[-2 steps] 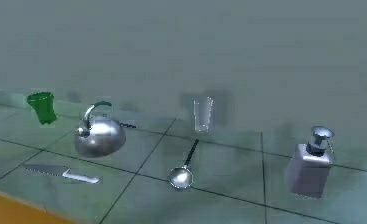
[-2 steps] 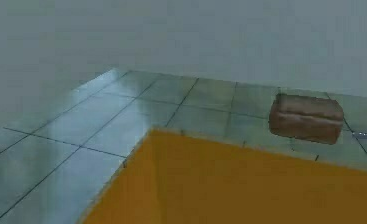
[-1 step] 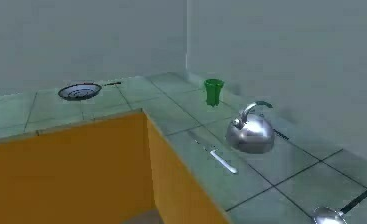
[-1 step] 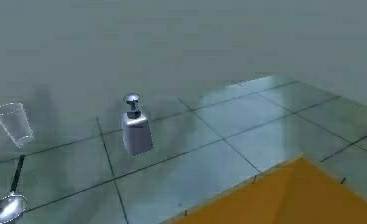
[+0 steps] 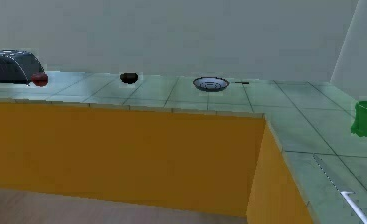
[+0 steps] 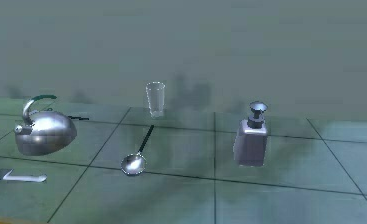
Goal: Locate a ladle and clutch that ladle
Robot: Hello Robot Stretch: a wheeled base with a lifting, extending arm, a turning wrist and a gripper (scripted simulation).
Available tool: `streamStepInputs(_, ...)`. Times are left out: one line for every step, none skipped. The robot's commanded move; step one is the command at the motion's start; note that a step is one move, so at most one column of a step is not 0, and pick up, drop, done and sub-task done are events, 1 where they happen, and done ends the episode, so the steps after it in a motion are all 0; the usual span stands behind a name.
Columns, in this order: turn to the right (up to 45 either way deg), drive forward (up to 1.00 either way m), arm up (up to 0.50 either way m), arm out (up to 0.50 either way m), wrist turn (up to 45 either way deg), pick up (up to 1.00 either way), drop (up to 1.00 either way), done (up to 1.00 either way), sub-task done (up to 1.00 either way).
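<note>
A kitchen: a tiled, L-shaped tabletop (image 5: 291,100) over orange cabinet fronts (image 5: 121,150) carries a toaster (image 5: 16,67), bowl (image 5: 129,77) and pan (image 5: 211,84). Its tiles also hold a kettle (image 6: 46,130), glass (image 6: 155,98), ladle (image 6: 139,153) and soap dispenser (image 6: 253,135).

- The countertop (image 5: 301,120) across the forward view was pale grey-green, ruled into large tiles by thin dark lines.
- The cabinet front (image 5: 121,150) below it was plain orange.
- The toaster (image 5: 16,67) at the upper left was dark with a silvery sheen, and a small red thing (image 5: 39,79) sat beside it.
- The bowl (image 5: 129,77) was near black.
- The pan (image 5: 212,84) was silver-grey with a dark handle.
- The object (image 5: 364,116) at the right edge was bright green.
- In the arm side view, the kettle (image 6: 46,132) at the left was shiny silver with a dark green handle.
- The glass (image 6: 155,98) was clear.
- The ladle (image 6: 138,155) was silvery.
- The soap dispenser (image 6: 253,138) was grey with a darker pump.
</note>
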Motion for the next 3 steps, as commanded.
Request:
streamStepInputs(0.0, 0.00, 0.50, 0.00, 0.0, 0.00, 0.00, 0.00, 0.00)
streamStepInputs(0.0, 0.00, 0.38, 0.00, 0.0, 0.00, 0.00, 0.00, 0.00)
streamStepInputs(0.0, 0.00, 0.00, 0.18, 0.0, 0.00, 0.00, 0.00, 0.00)
